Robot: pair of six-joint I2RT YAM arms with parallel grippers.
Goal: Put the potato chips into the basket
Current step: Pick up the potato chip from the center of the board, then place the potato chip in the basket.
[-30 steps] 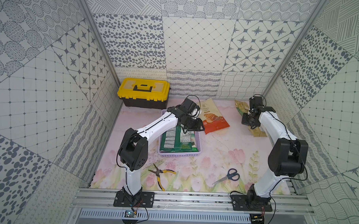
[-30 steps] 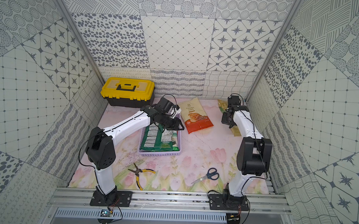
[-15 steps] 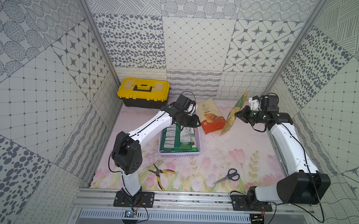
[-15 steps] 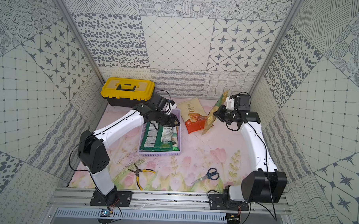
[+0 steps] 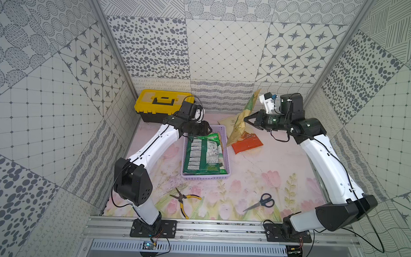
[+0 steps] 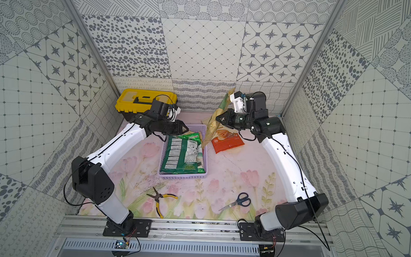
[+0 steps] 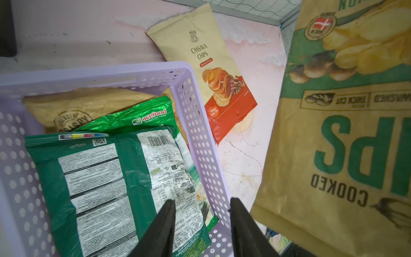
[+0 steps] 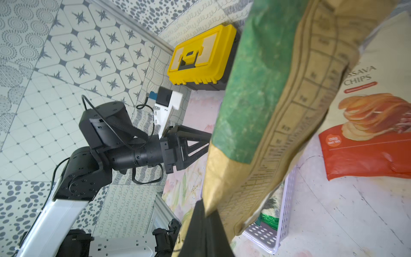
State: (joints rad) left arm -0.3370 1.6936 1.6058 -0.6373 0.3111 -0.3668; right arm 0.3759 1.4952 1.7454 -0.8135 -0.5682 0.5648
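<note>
**Potato chips and basket, seen from the near side of the table.** The gold-and-green bag (image 5: pixel 237 130) is a matte, paper-like pouch printed "CHIPS" in green. It hangs on edge in the air, tall and slightly creased, just right of the far right corner of the basket (image 5: pixel 205 177). Whether its lower edge touches the rim cannot be told. The right gripper (image 5: pixel 245 120) is closed on the bag's side edge, with its black fingers (image 8: pixel 200 232) pinching the seam.

The basket is a shallow rectangular tray of lilac plastic with round-holed walls, standing mid-table. In it lies the dark green bag (image 7: pixel 106 182), glossy and crinkled, back panel up with white print blocks. Under its far end shows a bright green foil bag (image 7: pixel 142 115), and beyond that a dull, wrinkled tan bag (image 7: pixel 89 102). The left gripper (image 7: pixel 201 203) hovers over the basket's far end, its two black wedge-shaped fingers partly apart with nothing between them.

The Cassava Chips bag (image 5: pixel 246 144) is smooth, cream above and orange-red below. It lies flat on the table just right of the basket, partly behind the hanging bag.

A hard yellow toolbox (image 5: pixel 163 104) with a black base stands at the far left. Yellow-handled pliers (image 5: pixel 184 200) and dark-handled scissors (image 5: pixel 262 201) lie well apart near the front, on the pink floral mat (image 5: pixel 257 173).
</note>
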